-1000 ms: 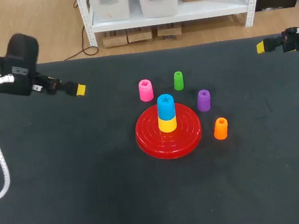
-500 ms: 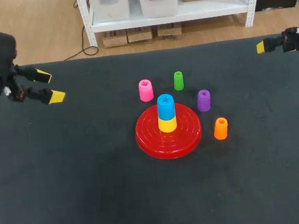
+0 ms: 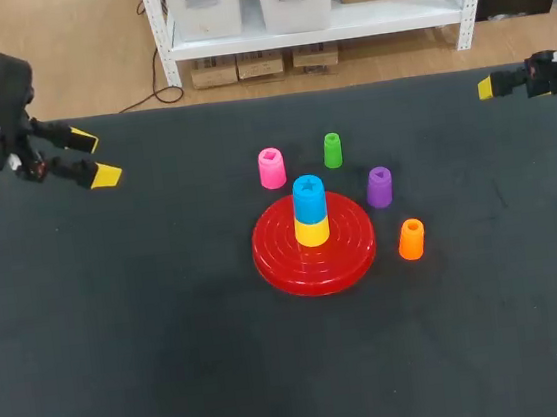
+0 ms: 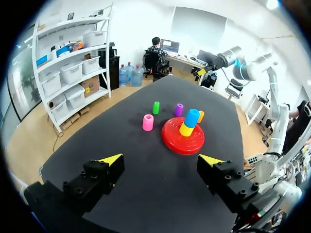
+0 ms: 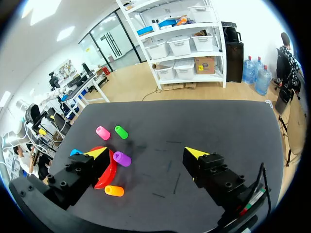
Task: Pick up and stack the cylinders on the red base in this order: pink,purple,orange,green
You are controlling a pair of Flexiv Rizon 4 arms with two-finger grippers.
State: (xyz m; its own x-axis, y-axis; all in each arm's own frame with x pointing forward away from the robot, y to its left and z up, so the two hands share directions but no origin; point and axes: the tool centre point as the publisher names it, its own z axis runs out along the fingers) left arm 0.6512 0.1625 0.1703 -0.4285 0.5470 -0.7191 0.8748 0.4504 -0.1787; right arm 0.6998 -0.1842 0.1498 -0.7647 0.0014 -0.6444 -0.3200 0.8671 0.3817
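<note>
Red base (image 3: 314, 255): mid-table (image 3: 172, 331), carrying a yellow cylinder (image 3: 313, 233) with a blue cylinder (image 3: 309, 198) on top.
Pink cylinder (image 3: 271, 168): upright, just behind the base, to its left.
Green cylinder (image 3: 332, 150): upright, beside the pink one.
Purple cylinder (image 3: 379, 187): upright, by the base's right rim.
Orange cylinder (image 3: 411, 240): upright, near the base's front right.
Left claw (image 3: 96, 159): spread wide, holding nothing, over the far left corner.
Right claw (image 5: 146, 153): spread wide, holding nothing, at the far right edge.

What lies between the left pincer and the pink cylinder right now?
Only bare black table. In the head view, the stretch from the open left pincer to the pink cylinder holds no other object.
</note>
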